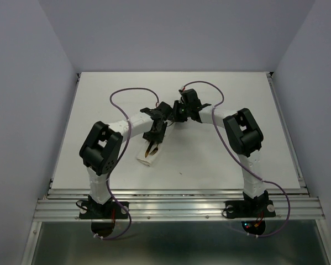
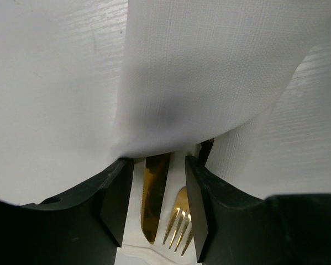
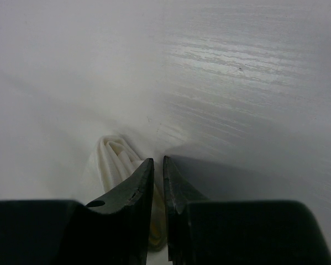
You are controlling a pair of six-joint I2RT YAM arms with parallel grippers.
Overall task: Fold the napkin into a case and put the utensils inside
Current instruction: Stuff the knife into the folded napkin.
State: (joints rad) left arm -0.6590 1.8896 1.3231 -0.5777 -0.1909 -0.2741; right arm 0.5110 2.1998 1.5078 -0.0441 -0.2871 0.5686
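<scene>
Both arms rise from their bases, bend at the elbow and reach inward until their wrists nearly meet. The left gripper [image 2: 157,212] points down with its fingers apart. The right gripper [image 3: 158,165] has its jaws drawn almost together on a fold of the napkin [image 3: 113,157].

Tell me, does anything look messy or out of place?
Nothing spilled or broken. The napkin is folded into a long, narrow strip under both hands, and a gold knife and fork stick out from under it, inside the open left hand.
</scene>
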